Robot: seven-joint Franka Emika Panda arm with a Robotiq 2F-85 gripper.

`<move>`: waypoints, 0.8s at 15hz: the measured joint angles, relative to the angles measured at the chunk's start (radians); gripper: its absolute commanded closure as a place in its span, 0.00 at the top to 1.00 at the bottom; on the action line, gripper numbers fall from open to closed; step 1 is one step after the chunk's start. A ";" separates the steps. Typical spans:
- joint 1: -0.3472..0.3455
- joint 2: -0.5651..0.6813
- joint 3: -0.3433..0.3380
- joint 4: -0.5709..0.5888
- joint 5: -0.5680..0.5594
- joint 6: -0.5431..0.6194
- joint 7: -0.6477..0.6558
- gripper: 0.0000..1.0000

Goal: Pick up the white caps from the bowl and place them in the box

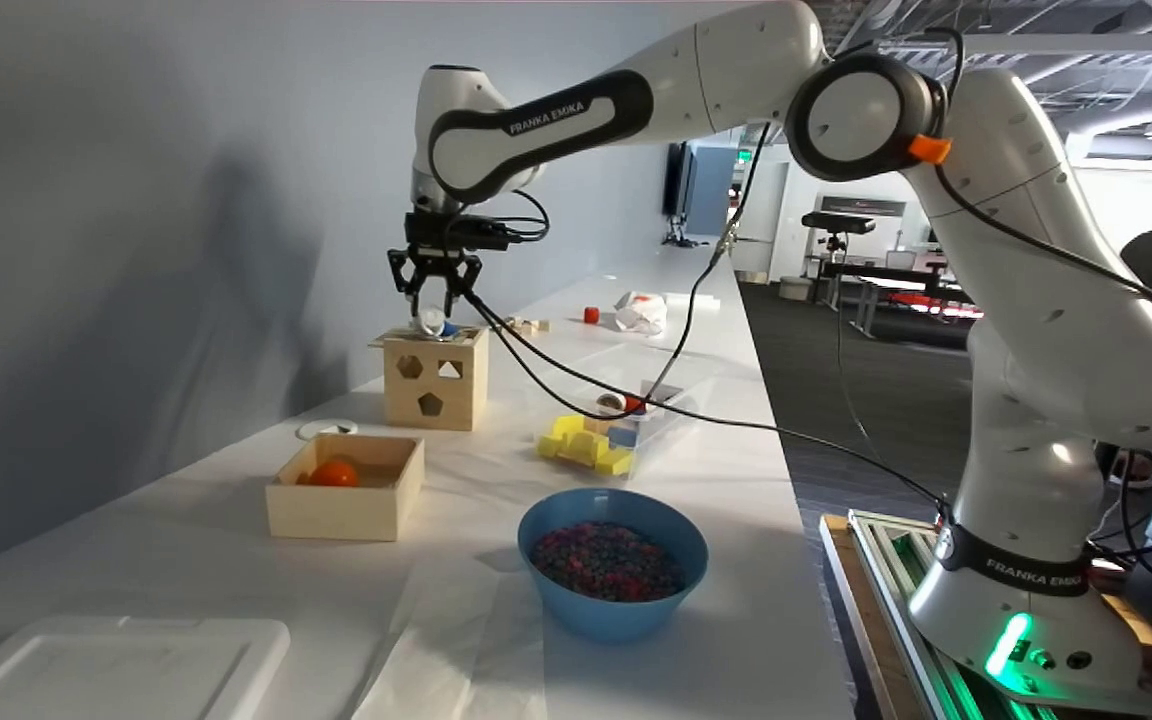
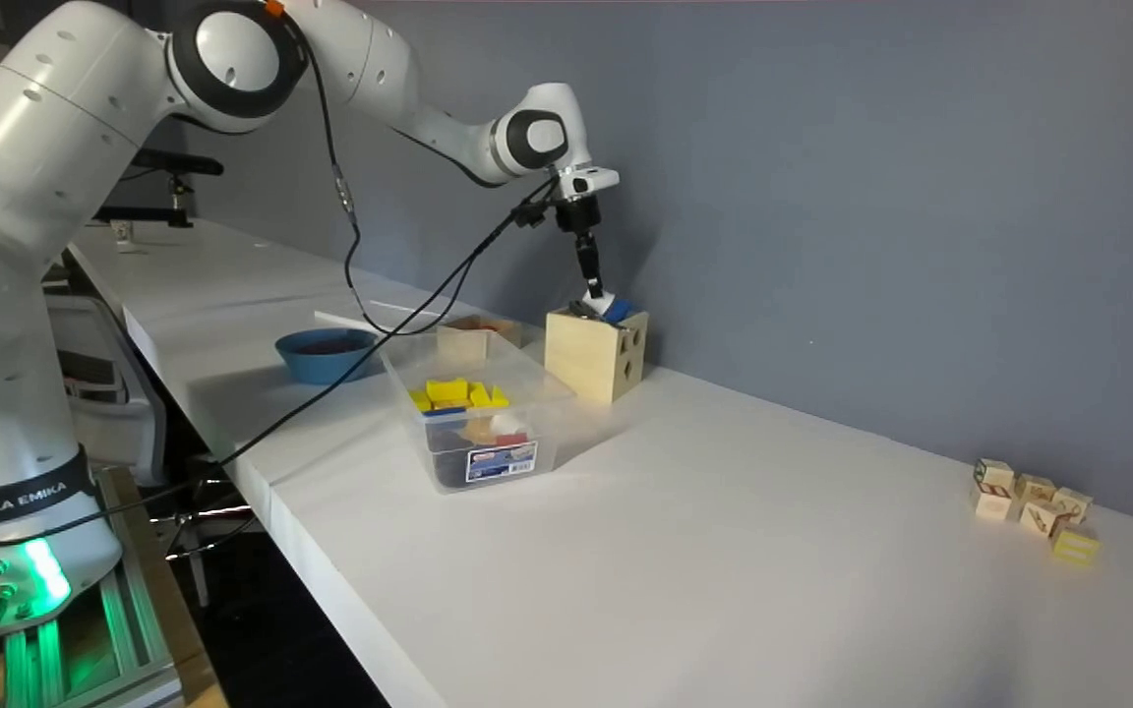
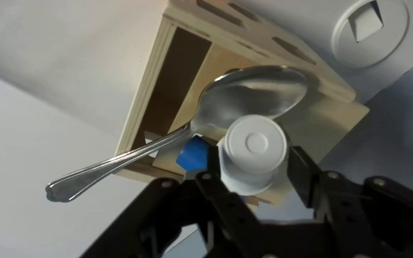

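The gripper [image 1: 433, 306] is hanging over the box [image 1: 429, 382], jaws apart around a cap [image 1: 432, 321]. Something orange [image 1: 334, 474] is lying in a tray [image 1: 332, 513] near a blue bowl [image 1: 606, 617].

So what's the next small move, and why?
It depends on whether the gripper is taking or releasing the white cap: the jaws flank it, but I can't tell whether they grip, or which way they're moving. If it's taking it, I'd close gently; if it's releasing it, I'd open and lift off. In the wrist view it is over the wooden panel, beside the spoon, not over the dark gap in the box.

"FRANKA EMIKA": on arm link [image 1: 546, 120], also base band [image 1: 1021, 572].
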 measured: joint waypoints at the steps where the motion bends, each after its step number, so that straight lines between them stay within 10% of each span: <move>1: 0.000 0.000 -0.001 0.000 0.000 0.000 0.001 0.90; 12: 0.032 -0.184 -0.005 -0.095 -0.130 -0.081 -0.057 1.00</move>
